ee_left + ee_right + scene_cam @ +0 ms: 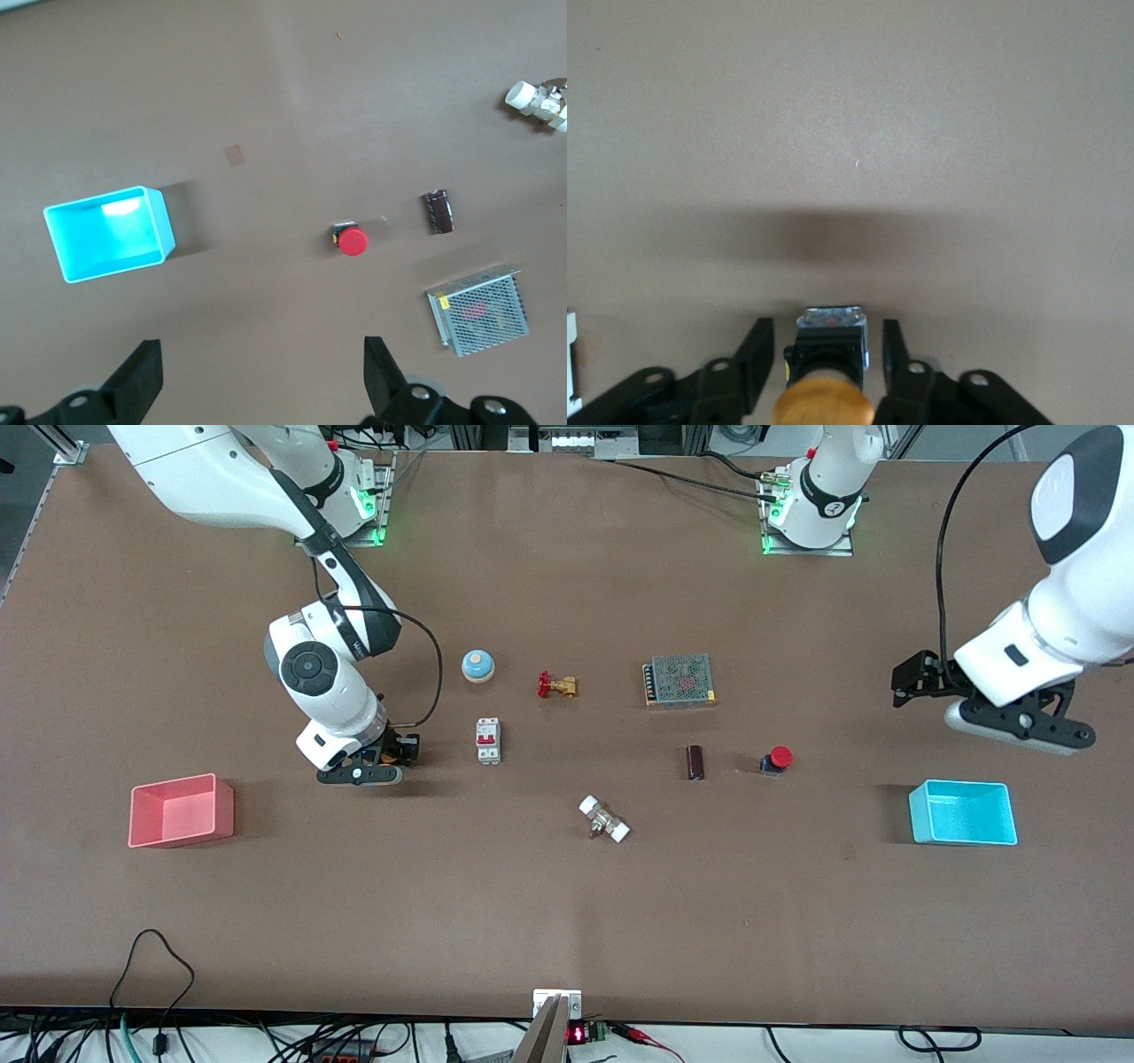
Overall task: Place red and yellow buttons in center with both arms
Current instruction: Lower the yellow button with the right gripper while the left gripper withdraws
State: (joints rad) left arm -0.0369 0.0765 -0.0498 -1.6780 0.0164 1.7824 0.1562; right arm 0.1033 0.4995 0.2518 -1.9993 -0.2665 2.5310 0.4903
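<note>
From my remote station: left gripper (257, 381) hangs over the bench (283, 97), fingers (142, 376) spread wide. Red button (353, 241) sits between blue bin (106, 232) and dark cylinder (439, 212), the bin at the button's nine o'clock; mesh-topped box (478, 309) lies nearby.
</note>
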